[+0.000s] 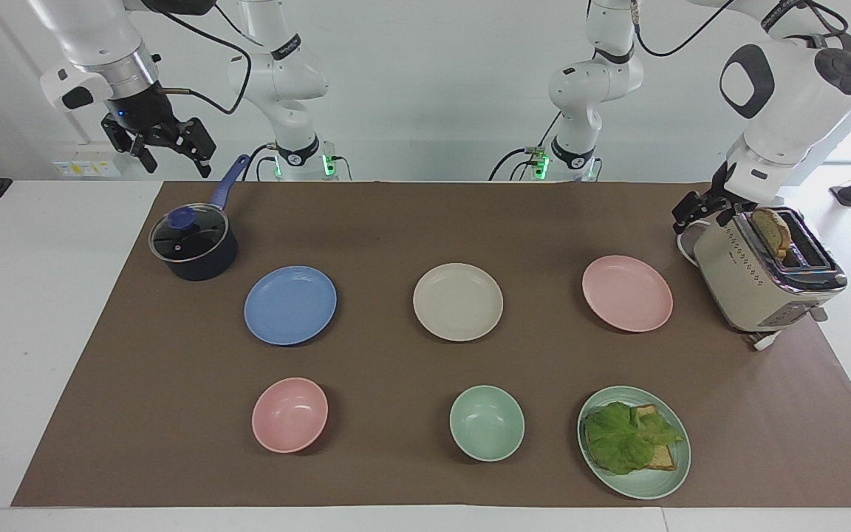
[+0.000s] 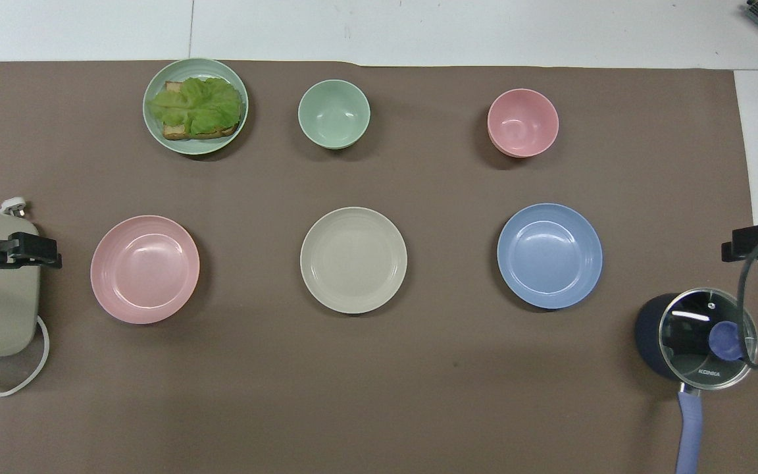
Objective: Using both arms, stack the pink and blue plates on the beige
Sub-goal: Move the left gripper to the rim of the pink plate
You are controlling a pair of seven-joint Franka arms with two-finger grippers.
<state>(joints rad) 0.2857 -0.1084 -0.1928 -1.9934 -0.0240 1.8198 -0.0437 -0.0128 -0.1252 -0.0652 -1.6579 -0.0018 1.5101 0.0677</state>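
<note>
Both grippers are empty with fingers spread. The left gripper point(image 1: 699, 212) hangs beside the toaster, near the pale pink matte plate point(image 1: 627, 292). The right gripper point(image 1: 162, 145) waits above the saucepan, well apart from the cornflower-blue plate point(image 1: 290, 304). The cream-beige plate point(image 1: 458, 301) lies between them, bare for stacking.
</note>
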